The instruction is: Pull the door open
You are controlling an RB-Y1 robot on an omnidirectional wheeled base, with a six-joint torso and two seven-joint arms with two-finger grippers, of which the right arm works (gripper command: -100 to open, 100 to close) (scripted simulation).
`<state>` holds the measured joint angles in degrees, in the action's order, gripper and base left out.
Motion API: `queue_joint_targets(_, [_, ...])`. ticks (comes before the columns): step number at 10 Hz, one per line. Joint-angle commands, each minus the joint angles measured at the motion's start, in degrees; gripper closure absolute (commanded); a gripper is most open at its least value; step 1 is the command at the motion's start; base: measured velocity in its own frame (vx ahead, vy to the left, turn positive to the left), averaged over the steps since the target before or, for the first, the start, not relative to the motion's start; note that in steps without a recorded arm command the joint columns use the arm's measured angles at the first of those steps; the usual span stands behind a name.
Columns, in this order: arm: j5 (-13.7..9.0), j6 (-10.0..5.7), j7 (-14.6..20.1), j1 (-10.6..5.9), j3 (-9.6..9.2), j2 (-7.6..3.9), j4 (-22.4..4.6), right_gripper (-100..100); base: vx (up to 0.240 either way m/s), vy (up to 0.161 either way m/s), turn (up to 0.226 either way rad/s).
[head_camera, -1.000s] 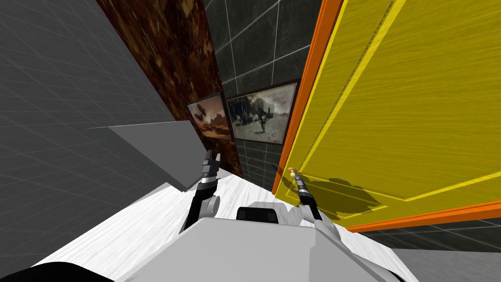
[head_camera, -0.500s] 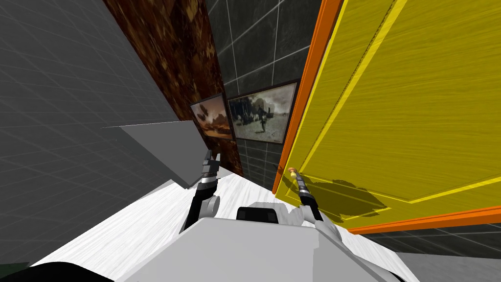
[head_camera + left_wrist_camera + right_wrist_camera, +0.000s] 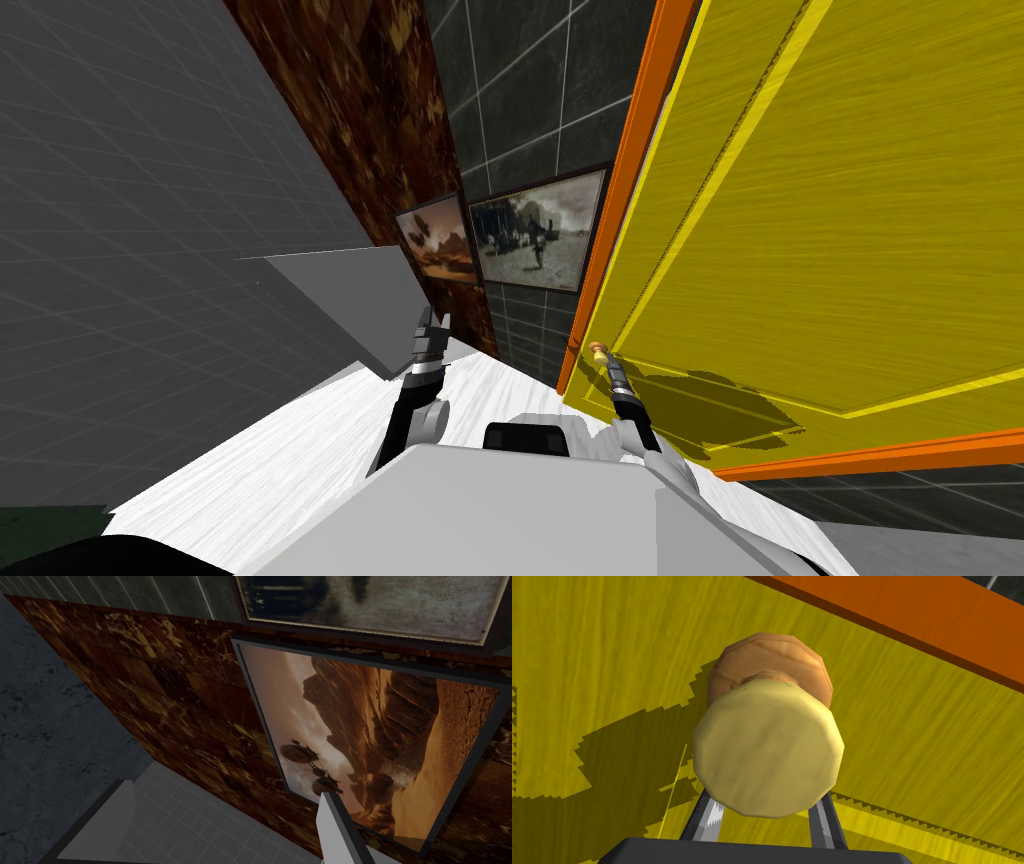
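Tan door knob (image 3: pixel 767 758) sits clamped between right fingers (image 3: pixel 709 816); left fingers (image 3: pixel 340 831) spread open.

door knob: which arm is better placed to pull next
Right: the right end effector is shut on the door knob. The left end effector faces a framed picture, away from the door.

You can count one yellow door (image 3: pixel 850 200), one orange door frame (image 3: pixel 640 150) and one round knob (image 3: pixel 597 349). Two framed pictures hang at about eleven o'clock from the knob: one orange-brown picture (image 3: pixel 437 238) and one grey picture (image 3: pixel 535 232). There are two grippers: the left gripper (image 3: pixel 432 322) at nine o'clock from the knob, the right gripper (image 3: pixel 605 362) at it.
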<state>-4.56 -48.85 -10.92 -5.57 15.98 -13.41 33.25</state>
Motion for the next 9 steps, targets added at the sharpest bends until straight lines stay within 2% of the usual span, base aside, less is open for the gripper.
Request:
queue_joint_targets(1, [-0.12,0.07,1.61,-0.13,-0.71,0.74,0.09,100,-0.034,-0.012,0.043])
queue_joint_targets(2, [-0.84,0.09,3.97,-0.08,-0.98,0.68,0.13,100,-0.035,-0.014,0.066])
queue_joint_targets(6, [-2.33,0.13,8.78,0.01,-1.53,0.55,0.21,100,-0.041,-0.015,0.046])
queue_joint_targets(7, [-3.08,0.16,10.95,0.06,-1.80,0.48,0.25,100,-0.028,-0.005,0.057])
queue_joint_targets(8, [-3.08,0.16,11.17,0.06,-1.80,0.48,0.25,100,-0.028,-0.010,0.037])
queue_joint_targets(9, [-3.82,0.18,13.49,0.11,-2.07,0.42,0.29,100,-0.039,-0.013,0.058])
